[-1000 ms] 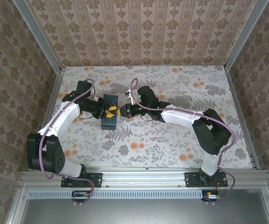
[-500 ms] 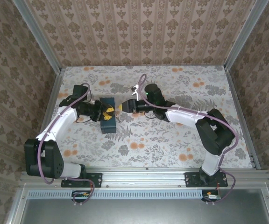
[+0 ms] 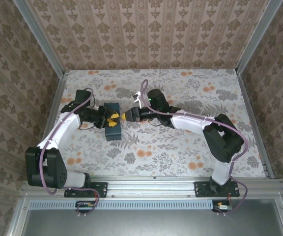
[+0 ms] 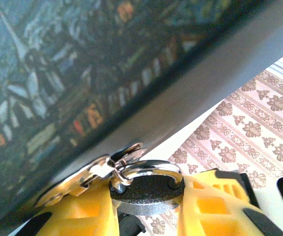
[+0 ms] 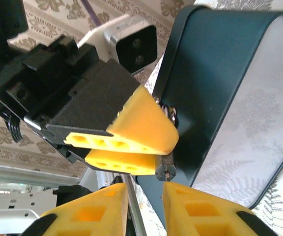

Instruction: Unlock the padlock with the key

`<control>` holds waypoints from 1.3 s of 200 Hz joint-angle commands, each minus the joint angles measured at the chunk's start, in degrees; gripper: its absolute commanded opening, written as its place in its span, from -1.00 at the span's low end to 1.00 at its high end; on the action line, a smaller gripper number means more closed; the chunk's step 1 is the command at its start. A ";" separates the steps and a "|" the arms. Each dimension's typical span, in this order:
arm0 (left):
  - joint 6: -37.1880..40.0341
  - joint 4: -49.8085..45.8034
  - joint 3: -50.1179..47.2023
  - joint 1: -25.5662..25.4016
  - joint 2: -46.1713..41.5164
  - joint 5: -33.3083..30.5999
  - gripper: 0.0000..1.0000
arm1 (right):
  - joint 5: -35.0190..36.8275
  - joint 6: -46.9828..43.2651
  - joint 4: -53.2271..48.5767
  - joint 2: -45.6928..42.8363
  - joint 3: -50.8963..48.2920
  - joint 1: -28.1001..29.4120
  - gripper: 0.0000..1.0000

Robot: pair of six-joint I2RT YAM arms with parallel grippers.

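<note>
A black padlock hangs by its silver shackle from the metal hasp of a dark teal box. My left gripper is shut on the padlock body, a yellow finger on each side. In the right wrist view the padlock's underside pokes out below the left gripper's fingers. My right gripper sits just short of it, jaws a little apart with nothing between them. From above, the right gripper faces the padlock from the right. The key is out of view.
The box lies on a floral tablecloth at left centre. Patterned walls and an aluminium frame close in the table. Both arms reach across the middle, the left arm from the left and the right arm from the right.
The right gripper let go and pulled back to the right, then came in again toward the padlock with its jaws apart. The left gripper kept its hold while box and arm shifted slightly.
</note>
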 commanded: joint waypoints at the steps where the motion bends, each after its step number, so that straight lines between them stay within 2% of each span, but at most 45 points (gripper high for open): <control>1: 0.70 -0.07 -0.01 0.63 -2.85 1.33 -0.90 | -1.42 -0.63 -1.32 1.41 1.63 0.59 -0.59; 82: 0.18 0.60 -0.40 0.84 -3.55 1.50 -0.91 | -0.63 -0.03 -0.52 2.83 1.23 1.50 -0.75; 129: -0.14 1.20 -0.17 -0.72 -3.39 1.86 -0.91 | -0.76 2.61 3.82 4.31 2.17 2.27 -0.99; 163: -4.14 5.89 -2.41 -1.83 -4.14 3.04 -0.91 | -1.35 4.79 6.59 5.35 4.23 3.00 -1.00; 180: -3.38 4.30 -2.05 -1.38 -4.00 2.75 -0.91 | -1.12 3.78 5.70 4.26 3.28 2.67 -0.99; 200: 0.99 -1.79 -0.74 0.82 -3.62 1.39 -0.91 | -0.55 -2.54 -0.80 0.27 0.78 0.56 -0.61; 212: 2.19 -3.20 -0.67 1.96 -3.63 1.20 -0.91 | 0.12 -10.29 -6.87 -3.86 -1.48 -1.38 -0.28; 220: 2.86 -4.10 -0.38 2.38 -3.66 1.07 -0.91 | 0.85 -16.05 -10.97 -6.45 -2.55 -2.45 -0.19; 242: 5.00 -5.96 1.14 2.73 -2.90 1.36 -0.88 | 5.70 -33.06 -20.67 -11.42 -2.98 -3.43 -0.10; 260: 7.58 -8.34 3.35 2.93 -0.39 3.72 -0.85 | 17.42 -47.27 -21.17 -12.89 -3.91 -1.15 -0.20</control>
